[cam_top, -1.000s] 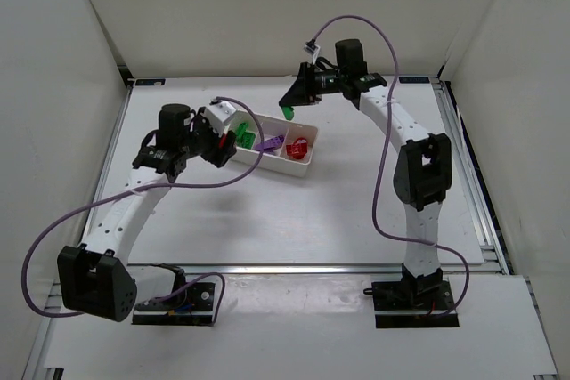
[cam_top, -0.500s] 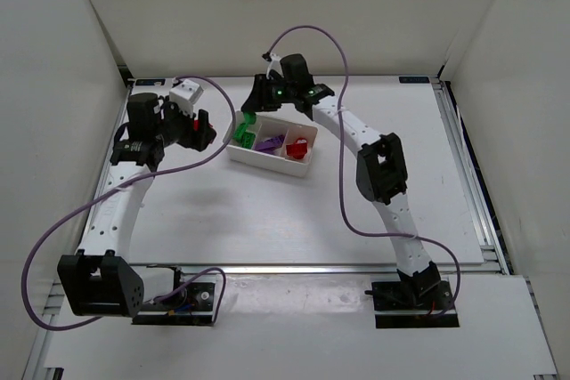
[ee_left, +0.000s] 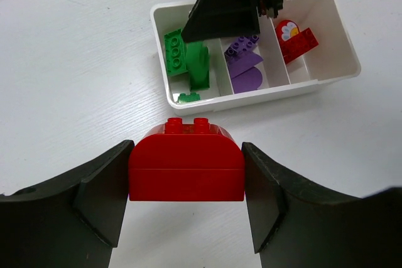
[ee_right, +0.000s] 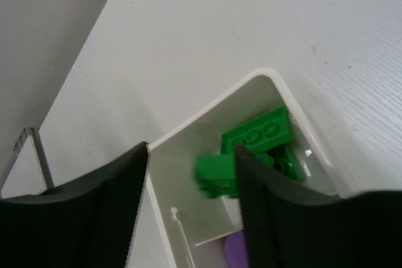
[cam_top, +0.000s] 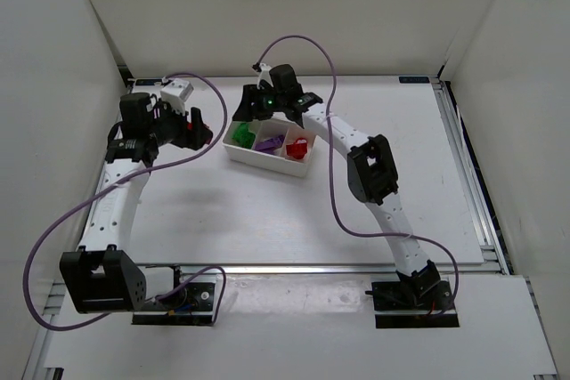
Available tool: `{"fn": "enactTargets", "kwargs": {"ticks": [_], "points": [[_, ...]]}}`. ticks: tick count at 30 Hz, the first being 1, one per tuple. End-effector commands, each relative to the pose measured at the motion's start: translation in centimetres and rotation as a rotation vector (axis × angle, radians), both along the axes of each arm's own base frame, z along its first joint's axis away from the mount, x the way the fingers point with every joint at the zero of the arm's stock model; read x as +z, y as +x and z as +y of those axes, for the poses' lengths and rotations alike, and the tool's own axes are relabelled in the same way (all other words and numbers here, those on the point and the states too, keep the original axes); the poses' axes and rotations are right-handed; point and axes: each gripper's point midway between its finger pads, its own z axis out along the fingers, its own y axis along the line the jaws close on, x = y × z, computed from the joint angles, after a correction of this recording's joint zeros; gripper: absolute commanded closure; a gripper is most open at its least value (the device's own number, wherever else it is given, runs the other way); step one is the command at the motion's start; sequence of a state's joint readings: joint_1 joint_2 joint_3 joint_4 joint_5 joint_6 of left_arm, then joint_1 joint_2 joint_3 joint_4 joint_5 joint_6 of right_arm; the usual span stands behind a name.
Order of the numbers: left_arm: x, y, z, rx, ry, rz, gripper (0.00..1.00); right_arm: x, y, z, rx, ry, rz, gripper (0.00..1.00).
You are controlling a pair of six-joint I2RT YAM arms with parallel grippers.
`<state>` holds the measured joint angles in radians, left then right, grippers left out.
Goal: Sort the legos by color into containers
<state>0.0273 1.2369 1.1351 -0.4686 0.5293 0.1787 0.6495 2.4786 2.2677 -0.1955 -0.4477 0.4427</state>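
Three compartments of the tray (ee_left: 251, 94) on the counter (ee_left: 75, 61) hold green legos (ee_left: 187, 61), purple legos (ee_left: 244, 67) and red legos (ee_left: 296, 39) apart. The left end effector (ee_left: 186, 183) clamps a red brick (ee_left: 186, 155) near the tray; the right end effector (ee_right: 191, 155) hangs spread above the green legos, a blurred green brick (ee_right: 215, 174) in its gap

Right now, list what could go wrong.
1. The left gripper holds a red brick bound for the red compartment at the far end of the tray. The right gripper hangs over the green compartment between them, so they may collide.
2. The blurred green brick below the open right gripper might bounce out.
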Motion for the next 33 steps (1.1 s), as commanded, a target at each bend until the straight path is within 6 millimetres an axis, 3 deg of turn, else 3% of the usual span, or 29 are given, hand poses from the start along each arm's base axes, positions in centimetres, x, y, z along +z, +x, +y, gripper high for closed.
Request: {"fn": "enactTargets", "kwargs": {"ticks": [1, 7, 10, 11, 13, 14, 16, 17, 18, 20, 21, 22, 23, 24, 25, 27, 33], "points": [[2.1, 0.4, -0.3, -0.009, -0.071, -0.015, 0.87, -0.1, -0.5, 1.2, 0.057, 0.025, -0.053, 0.33], [2.9, 1.0, -0.2, -0.015, -0.18, 0.017, 0.86, -0.5, -0.7, 0.7, 0.076, 0.005, -0.065, 0.2], [3.7, 0.8, -1.5, -0.109, -0.316, 0.065, 0.86, 0.3, -0.9, 0.0, 0.098, 0.006, -0.084, 0.15], [4.2, 0.2, -2.3, -0.174, -0.372, 0.085, 0.86, 1.8, -0.9, -0.4, 0.111, 0.015, -0.118, 0.14], [5.1, 0.1, -2.9, -0.205, -0.468, 0.119, 0.86, 2.4, -0.8, -1.4, 0.118, 0.014, -0.13, 0.13], [5.2, -0.2, -3.4, -0.253, -0.517, 0.149, 0.86, 4.4, -1.2, -1.9, 0.155, 0.034, -0.176, 0.12], [5.6, 0.2, -4.0, -0.276, -0.596, 0.189, 0.86, 5.5, -1.9, -3.4, 0.22, 0.06, -0.189, 0.11], [5.8, -0.2, -4.3, -0.308, -0.631, 0.216, 0.86, 7.7, -2.4, -4.2, 0.246, 0.087, -0.229, 0.1], [6.2, 0.2, -4.5, -0.329, -0.648, 0.203, 0.86, 8.7, -2.8, -4.7, 0.269, 0.102, -0.254, 0.09], [6.1, 0.5, -4.7, -0.329, -0.714, 0.266, 0.87, 9.0, -3.2, -6.3, 0.265, 0.111, -0.266, 0.09], [6.6, 0.6, -4.8, -0.364, -0.715, 0.237, 0.87, 11.4, -3.8, -7.1, 0.258, 0.117, -0.332, 0.09], [6.5, 0.6, -4.8, -0.372, -0.731, 0.258, 0.87, 10.4, -4.2, -7.7, 0.247, 0.095, -0.336, 0.09], [6.4, 0.7, -4.9, -0.375, -0.758, 0.293, 0.87, 10.9, -4.7, -8.1, 0.25, 0.092, -0.366, 0.09], [6.4, 0.7, -5.0, -0.392, -0.768, 0.307, 0.87, 12.7, -5.6, -8.8, 0.263, 0.094, -0.43, 0.09], [6.5, 0.8, -5.0, -0.409, -0.769, 0.303, 0.86, 12.0, -6.4, -9.2, 0.276, 0.083, -0.424, 0.09], [6.3, 0.8, -5.2, -0.451, -0.798, 0.366, 0.85, 13.7, -7.8, -9.9, 0.311, 0.088, -0.484, 0.09], [7.0, -0.6, -6.9, -0.645, -0.789, 0.45, 0.83, 14.5, -11.2, -11.5, 0.472, 0.05, -0.67, 0.08]]}}
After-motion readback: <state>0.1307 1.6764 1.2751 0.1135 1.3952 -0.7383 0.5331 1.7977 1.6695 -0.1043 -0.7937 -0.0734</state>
